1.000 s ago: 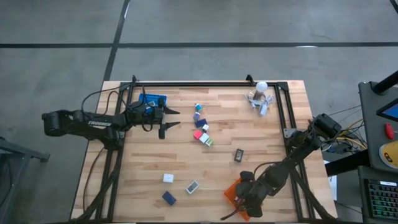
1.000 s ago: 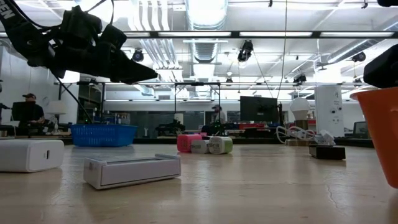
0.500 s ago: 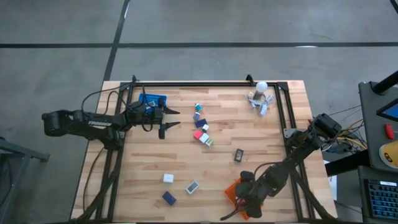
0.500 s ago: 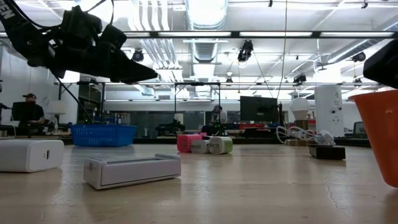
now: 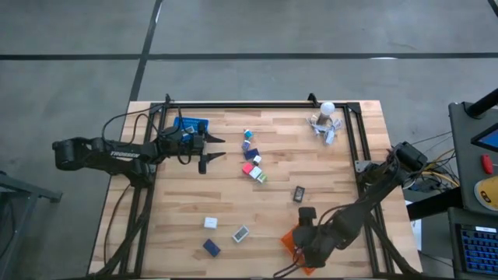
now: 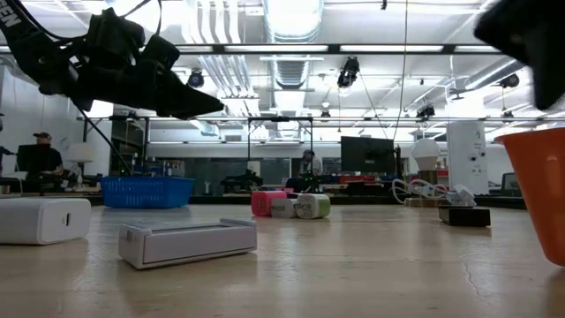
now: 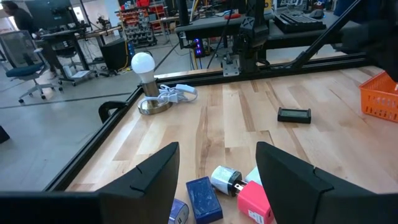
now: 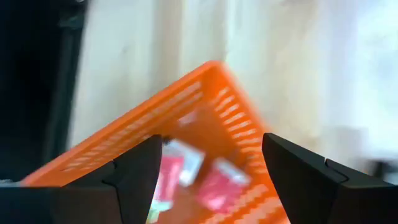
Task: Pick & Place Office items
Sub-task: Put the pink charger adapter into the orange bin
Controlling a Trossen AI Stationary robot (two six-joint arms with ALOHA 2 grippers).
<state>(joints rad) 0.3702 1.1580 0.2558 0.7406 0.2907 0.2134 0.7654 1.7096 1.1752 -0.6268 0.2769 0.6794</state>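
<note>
- So far, the sorting is looking only partly done: the orange plastic mesh basket (image 8: 205, 112) near the table's front right is already holding a few flat packets in red and white, as the right wrist view is showing, while most of the small office items are still lying loose on the pale wooden plank table (image 5: 334, 167).
- The right gripper (image 8: 211, 171) is hanging directly over that basket with its fingers spread and nothing between them, so a drop into it is looking finished rather than pending.
- The left gripper (image 5: 215, 149) is waiting in the air near the blue plastic mesh basket (image 5: 189, 124) at the table's back left, its fingers parted and holding nothing.
- Remaining in the middle of the table is a loose string of tiny pieces: a dark blue rectangular block (image 7: 203, 198), a short white-and-grey roll (image 7: 225, 178) just beside it, and a pink box (image 7: 255, 200) touching a teal one.
- A flat dark grey box (image 5: 299, 194) is lying apart from them, between the central string and the orange basket.
- Near the front left, a small white box (image 5: 210, 222), a flat white-and-teal case (image 5: 240, 233) and a small dark blue block (image 5: 211, 247) are sitting well apart from either basket.
- All of these are looking small, rigid and light, lying flat on the wood.
- A white light bulb on a round metal base is standing at the back right.
</note>
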